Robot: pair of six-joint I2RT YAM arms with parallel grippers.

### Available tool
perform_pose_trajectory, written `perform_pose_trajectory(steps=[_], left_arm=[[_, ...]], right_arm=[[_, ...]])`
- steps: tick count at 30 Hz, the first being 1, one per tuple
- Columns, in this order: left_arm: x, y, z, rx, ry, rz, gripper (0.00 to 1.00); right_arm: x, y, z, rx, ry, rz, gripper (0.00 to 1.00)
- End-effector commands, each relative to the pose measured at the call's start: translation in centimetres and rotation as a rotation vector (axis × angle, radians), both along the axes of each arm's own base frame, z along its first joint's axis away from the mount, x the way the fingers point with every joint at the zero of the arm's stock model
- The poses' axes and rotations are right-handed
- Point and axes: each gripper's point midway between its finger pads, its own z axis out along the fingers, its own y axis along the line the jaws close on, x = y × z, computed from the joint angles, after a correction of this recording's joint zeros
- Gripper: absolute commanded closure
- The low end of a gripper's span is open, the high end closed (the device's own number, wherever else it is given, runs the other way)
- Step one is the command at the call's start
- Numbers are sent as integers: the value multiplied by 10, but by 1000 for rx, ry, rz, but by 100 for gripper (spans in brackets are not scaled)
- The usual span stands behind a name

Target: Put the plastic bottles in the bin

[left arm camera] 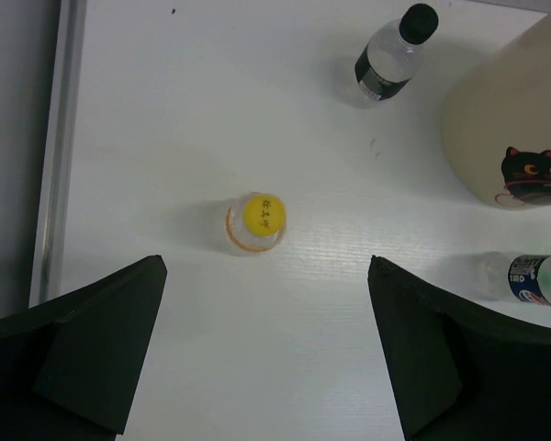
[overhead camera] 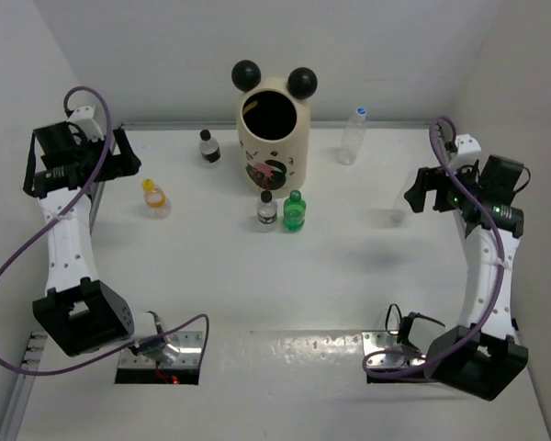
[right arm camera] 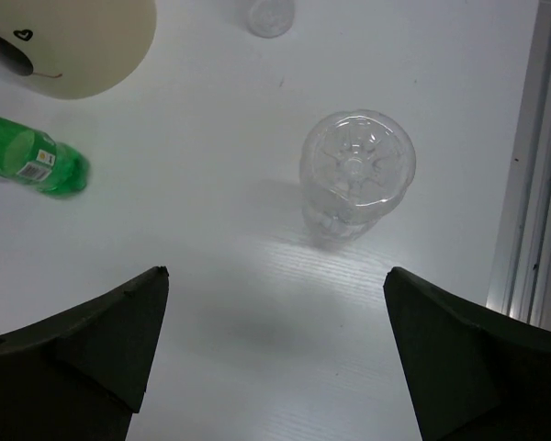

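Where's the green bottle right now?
In the top view, the green bottle stands just in front of the bin, next to a black-capped clear bottle.

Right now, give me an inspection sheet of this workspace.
Surface: white table, no spills seen.
Job's things: bin upright; yellow-cap bottle, two black-cap bottles, green bottle, blue-cap bottle, clear bottle, all standing outside it.
Clutter: nothing seen.
Hands: left hand open near yellow-cap bottle; right hand open near clear bottle.
Cables: purple cables hang in loops, touching no bottle.
Surroundings: white walls; metal rail at left edge.
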Motion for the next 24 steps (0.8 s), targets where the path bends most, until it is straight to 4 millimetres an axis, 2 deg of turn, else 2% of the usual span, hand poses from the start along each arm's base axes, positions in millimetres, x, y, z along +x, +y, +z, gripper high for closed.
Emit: perform_pose_trajectory(steps=[1, 2, 8, 9, 11, 12, 13, 15, 17, 22, 24], left_arm=[[3, 0, 30, 18, -112, -6, 1], [3, -2, 30, 13, -114, -15, 1], [6, 1, 34, 42, -132, -16, 1], [6, 1, 34, 42, -132, -16, 1], [7, 0, 27, 29, -118, -26, 1], [8, 0, 29, 33, -126, -26, 1], [9, -2, 29, 27, -129, -38, 1], [12, -2, 22, 14, -111, -46, 1], [15, -1, 22, 14, -111, -46, 1], [19, -3, 24, 3, -114, -65, 1], [23, -3, 17, -10, -98, -72, 1]], right_arm=[[5, 0, 6, -12, -91, 3, 1], [8, -1, -6, -21, -109, 5, 1], [10, -10, -27, -63, -156, -42, 1], [12, -13, -35, -67, -164, -56, 1], [12, -19, -39, -79, -184, -90, 1], [15, -22, -51, -91, -219, -100, 1], [15, -22, -55, -90, -228, -102, 1], [21, -24, -52, -123, -324, -101, 1], [18, -23, -68, -110, -324, -102, 1], [26, -18, -75, -46, -362, -66, 1], [28, -17, -76, -37, -373, -60, 1]])
